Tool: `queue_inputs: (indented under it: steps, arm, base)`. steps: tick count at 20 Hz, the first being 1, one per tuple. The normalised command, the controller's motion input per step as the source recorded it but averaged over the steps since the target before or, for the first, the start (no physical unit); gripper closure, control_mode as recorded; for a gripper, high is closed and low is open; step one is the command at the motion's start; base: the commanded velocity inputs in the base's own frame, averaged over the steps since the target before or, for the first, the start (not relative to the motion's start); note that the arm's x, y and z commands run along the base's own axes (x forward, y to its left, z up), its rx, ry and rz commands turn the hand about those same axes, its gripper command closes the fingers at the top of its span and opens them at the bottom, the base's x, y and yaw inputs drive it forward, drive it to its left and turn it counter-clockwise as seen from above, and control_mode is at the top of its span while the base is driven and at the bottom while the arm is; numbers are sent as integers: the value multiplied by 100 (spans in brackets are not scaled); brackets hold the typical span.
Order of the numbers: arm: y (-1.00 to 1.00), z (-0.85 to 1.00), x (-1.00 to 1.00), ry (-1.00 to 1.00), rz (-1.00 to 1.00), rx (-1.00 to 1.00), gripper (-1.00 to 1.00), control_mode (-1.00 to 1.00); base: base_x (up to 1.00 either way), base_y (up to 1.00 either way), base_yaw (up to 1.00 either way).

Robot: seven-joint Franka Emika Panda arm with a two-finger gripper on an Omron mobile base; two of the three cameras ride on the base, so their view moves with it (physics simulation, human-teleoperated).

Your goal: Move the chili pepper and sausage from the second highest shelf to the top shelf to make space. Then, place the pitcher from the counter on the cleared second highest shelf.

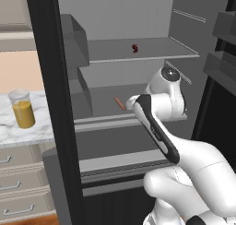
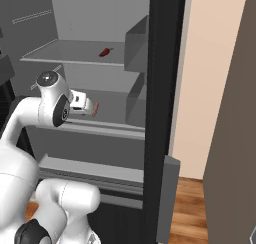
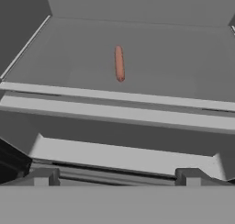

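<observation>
The chili pepper (image 1: 135, 48) already lies on the top shelf (image 1: 152, 58). The hand (image 3: 117, 175) hovers wide and empty before the sausage (image 3: 119, 63) one shelf down, seemingly lined up to grab it.

You're facing an open fridge (image 1: 124, 16) with grey inner walls, its black door edge (image 1: 50, 104) standing between the compartment and the kitchen beside it. Grey door bins (image 1: 73, 39) sit stacked along the inner left side. Beige drawers (image 1: 20, 182) with silver bar handles lie at lower left, and a wood floor (image 2: 187, 208) shows at right.
</observation>
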Motion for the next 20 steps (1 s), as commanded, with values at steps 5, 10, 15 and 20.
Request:
queue_inputs:
  steps: [5,10,15,20]
  arm:
    - [0,-43,24,0,0,0,-100,-100]
    - [0,-22,37,0,0,0,-100,-100]
    - [0,-17,49,2,0,0,-100,-100]
    - [0,-11,52,4,0,0,-100,-100]
  base:
    - [0,0,0]
    - [0,0,0]
    - [0,0,0]
    - [0,0,0]
